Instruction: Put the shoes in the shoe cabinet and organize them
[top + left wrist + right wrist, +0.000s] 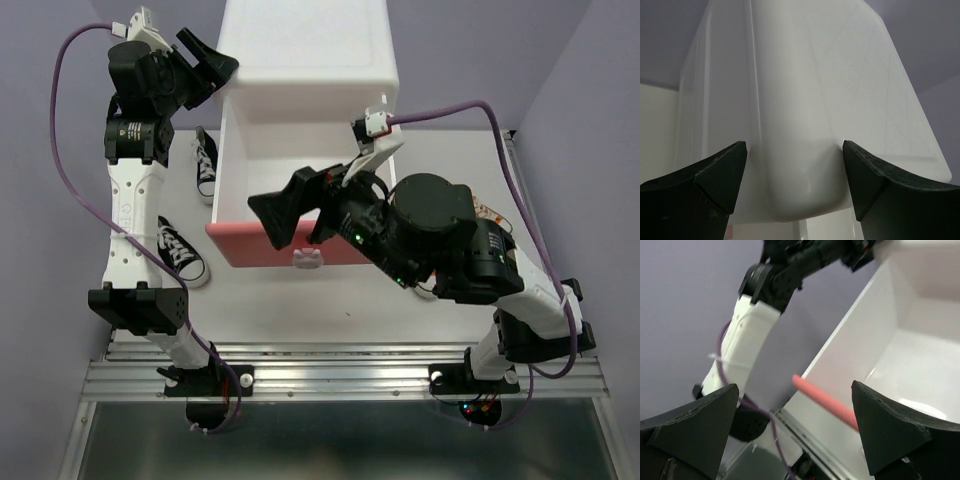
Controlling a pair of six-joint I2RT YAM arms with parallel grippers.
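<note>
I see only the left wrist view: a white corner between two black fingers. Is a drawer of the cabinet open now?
Observer: Yes. One drawer is pulled out toward the arms, with its pink front nearest to them.
Operator: Where are the shoes?
Observer: Two black shoes lie on the table to the left of the drawer, one farther and one nearer.
Operator: What is the right gripper doing?
Observer: The right gripper is open and empty, and it hovers over the pink front.
</note>
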